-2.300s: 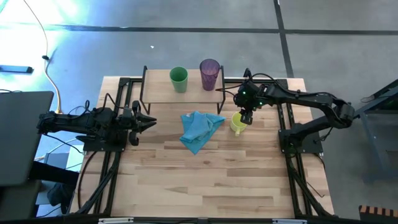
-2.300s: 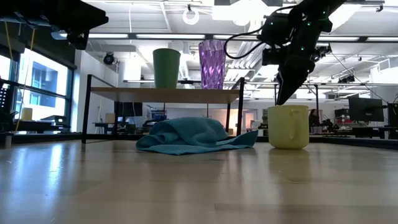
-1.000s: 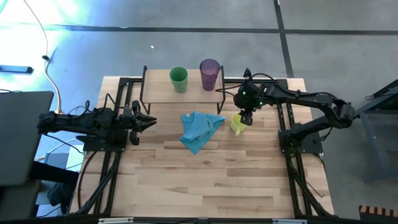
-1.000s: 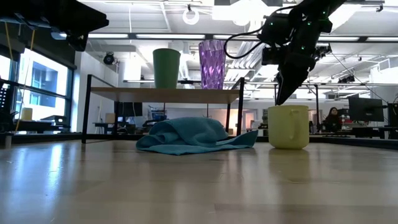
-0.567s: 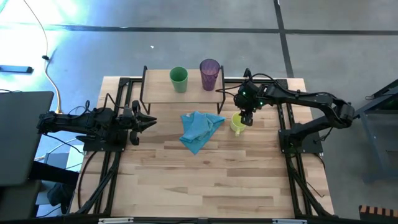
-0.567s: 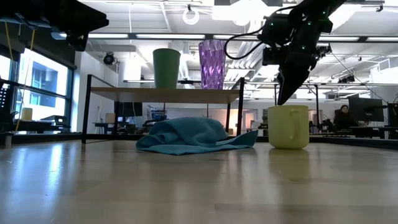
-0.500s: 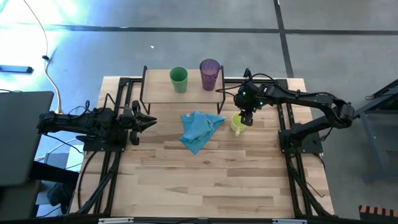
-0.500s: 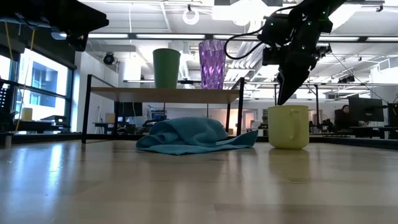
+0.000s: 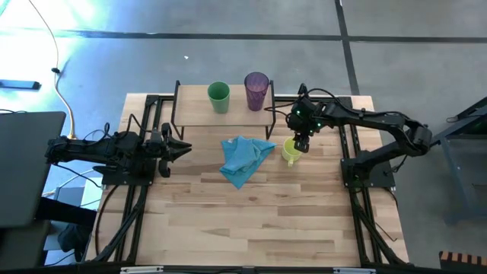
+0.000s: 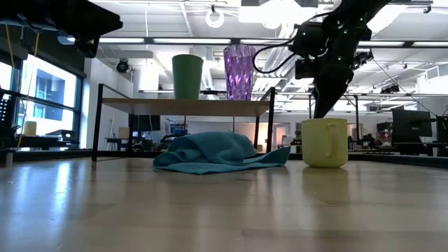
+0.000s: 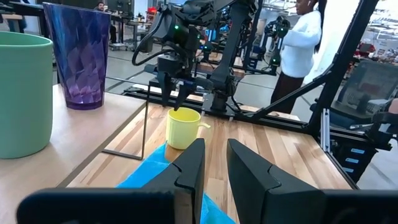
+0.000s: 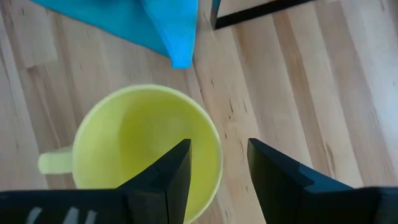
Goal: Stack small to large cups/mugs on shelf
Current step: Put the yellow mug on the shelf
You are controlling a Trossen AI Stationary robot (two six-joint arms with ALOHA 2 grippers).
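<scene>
The right gripper (image 12: 214, 168) hangs directly over the short yellow mug with a handle (image 9: 290, 151), jaws parted and straddling the rim — one finger inside the bowl, one outside, nothing pinched yet. That mug stands on the slatted wooden desk (image 9: 251, 221) at about two o'clock from the desk's middle, just off the right end of the low light-wood shelf on thin black legs (image 9: 199, 116). A crumpled light blue cloth (image 9: 243, 158) lies beside it, toward the centre.

Up on the shelf at twelve o'clock, the green handleless cup (image 9: 218, 97) and the taller translucent purple ribbed tumbler (image 9: 256, 90) stand side by side, not nested — so judging by that, no stacking is done; all of it remains.

The left gripper (image 11: 211, 168) waits at nine o'clock, jaws slightly apart and empty.
</scene>
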